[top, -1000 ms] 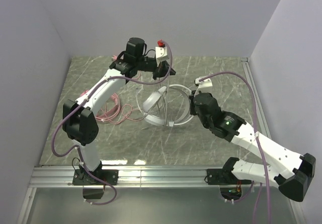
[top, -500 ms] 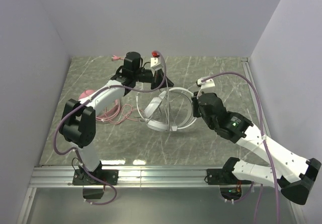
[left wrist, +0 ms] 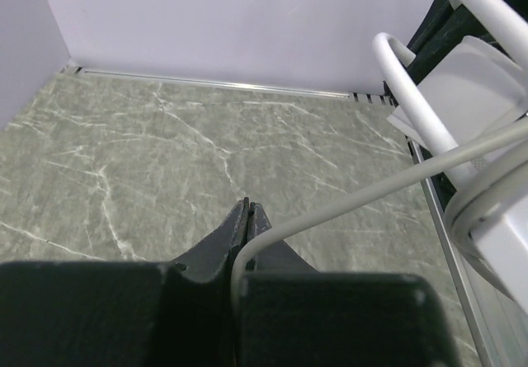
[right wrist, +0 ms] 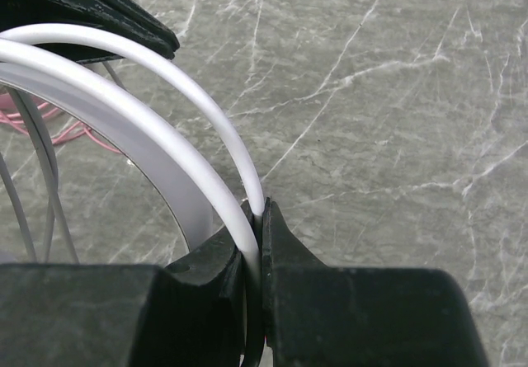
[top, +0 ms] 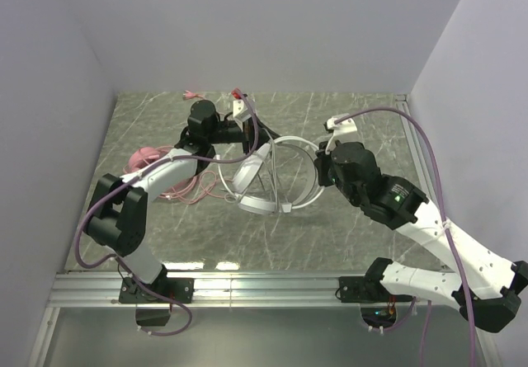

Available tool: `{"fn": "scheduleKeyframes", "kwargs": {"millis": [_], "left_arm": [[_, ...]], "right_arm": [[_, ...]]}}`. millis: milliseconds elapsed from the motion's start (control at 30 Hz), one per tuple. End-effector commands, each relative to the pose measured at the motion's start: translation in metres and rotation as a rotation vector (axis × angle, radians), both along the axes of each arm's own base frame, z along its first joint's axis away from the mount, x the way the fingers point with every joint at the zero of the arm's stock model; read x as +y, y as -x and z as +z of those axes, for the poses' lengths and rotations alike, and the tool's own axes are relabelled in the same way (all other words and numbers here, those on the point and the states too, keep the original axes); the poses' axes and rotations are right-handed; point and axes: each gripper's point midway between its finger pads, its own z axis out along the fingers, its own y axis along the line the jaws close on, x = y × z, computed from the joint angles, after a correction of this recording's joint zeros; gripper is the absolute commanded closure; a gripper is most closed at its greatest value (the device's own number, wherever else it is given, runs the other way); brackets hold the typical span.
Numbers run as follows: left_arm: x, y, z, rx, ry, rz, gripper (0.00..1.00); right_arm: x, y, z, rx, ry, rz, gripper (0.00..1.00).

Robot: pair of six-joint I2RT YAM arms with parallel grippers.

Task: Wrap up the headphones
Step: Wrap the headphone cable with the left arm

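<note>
My left arm (top: 165, 173) and right arm (top: 487, 264) are white with black joints (top: 124, 214) (black fingers (right wrist: 214, 260) too) and loopy purple cables (top: 421, 148).

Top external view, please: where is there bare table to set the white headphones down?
Bare marble table lies along the near side, between the near rail and the white headphones, and at the far right, between the back wall and the side rail. It is crowded in the middle around the headset, and on the left, with the pink cord.
</note>
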Motion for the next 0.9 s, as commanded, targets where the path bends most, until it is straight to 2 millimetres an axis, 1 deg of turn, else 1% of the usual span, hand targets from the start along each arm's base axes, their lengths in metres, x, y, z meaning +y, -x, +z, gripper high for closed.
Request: {"fn": "scheduleKeyframes", "kwargs": {"millis": [0,33,100,133,167,233,433,467,500,533,600,667,700,767,800,867], "left_arm": [[0.006,-0.015,0.007,0.021,0.034,0.114,0.96],[0.005,-0.012,0.005,0.027,0.032,0.111,0.96],[0.004,-0.012,0.005,0.034,0.042,0.121,0.94],[0.004,-0.011,0.002,0.047,0.042,0.124,0.93],[0.003,-0.012,0.002,0.046,0.050,0.129,0.92],[0.003,-0.011,-0.001,0.075,0.056,0.133,0.91],[0.003,-0.005,-0.002,0.095,0.102,0.122,0.88],[0.003,-0.003,-0.003,0.095,0.106,0.115,0.87],[0.003,-0.002,-0.003,0.097,0.109,0.112,0.85],[0.002,-0.001,-0.003,0.097,0.110,0.111,0.84],[0.000,0.001,-0.005,0.097,0.108,0.108,0.81],[0.000,0.001,-0.004,0.097,0.112,0.106,0.79],[0.000,0.003,-0.005,0.103,0.112,0.102,0.78],[0.000,0.004,-0.002,0.097,0.122,0.098,0.77],[0.000,0.005,-0.004,0.109,0.123,0.096,0.77],[0.000,0.007,-0.004,0.108,0.133,0.088,0.77]], "right_arm": [[0.023,0.006,0.077,-0.126,-0.221,0.083,1.00],[0.023,0.006,0.077,-0.124,-0.218,0.076,1.00],[0.023,0.006,0.083,-0.131,-0.223,0.078,1.00],[0.023,0.005,0.084,-0.128,-0.221,0.078,1.00],[0.023,0.006,0.089,-0.134,-0.225,0.079,1.00],[0.024,0.005,0.089,-0.129,-0.217,0.081,1.00],[0.019,0.003,0.104,-0.148,-0.229,0.053,1.00],[0.018,0.002,0.109,-0.155,-0.233,0.047,1.00],[0.018,0.001,0.108,-0.150,-0.224,0.040,1.00],[0.017,0.001,0.113,-0.157,-0.228,0.032,1.00],[0.018,-0.001,0.113,-0.145,-0.220,0.026,1.00],[0.018,-0.002,0.118,-0.147,-0.228,0.016,1.00],[0.019,-0.004,0.117,-0.143,-0.225,0.016,1.00],[0.019,-0.005,0.123,-0.149,-0.239,0.010,1.00],[0.020,-0.006,0.124,-0.149,-0.238,0.007,1.00],[0.020,-0.007,0.131,-0.158,-0.251,0.002,1.00]]}}
